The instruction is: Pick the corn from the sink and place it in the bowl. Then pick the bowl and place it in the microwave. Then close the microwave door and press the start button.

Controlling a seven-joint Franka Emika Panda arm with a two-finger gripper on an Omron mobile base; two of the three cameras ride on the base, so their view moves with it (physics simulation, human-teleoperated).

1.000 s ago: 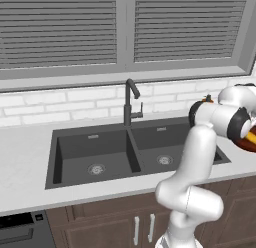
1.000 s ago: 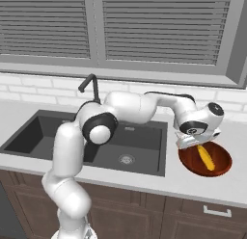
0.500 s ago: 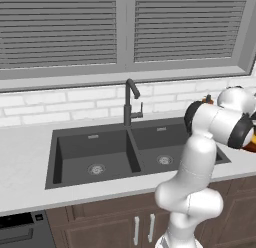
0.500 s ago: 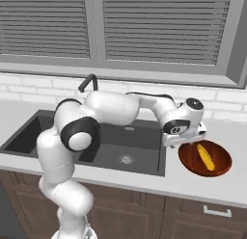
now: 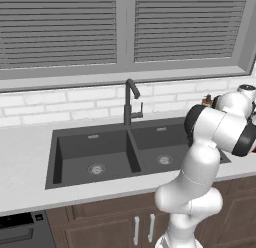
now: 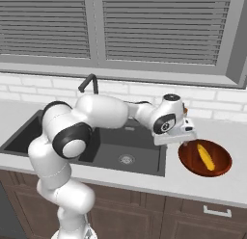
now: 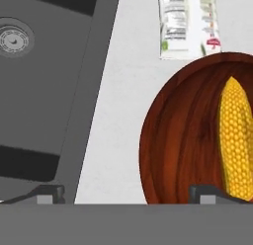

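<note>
Here the corn [image 6: 206,156] lies lengthwise inside the bowl [image 6: 190,161] on the bench [image 6: 226,185], right of the sink [image 6: 120,158]. The jaws [image 7: 131,192] stand wide apart and empty, above the counter just left of the bowl, presumably to grasp it for transfer.

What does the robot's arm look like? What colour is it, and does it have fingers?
The arm is made of smooth, glossy white rounded sections, joined by dark grey to black bands and round caps at the joints. No cables show. At its end sits a white, boxy tool. In the hand view, its two small fingers look dark grey and blocky.
</note>
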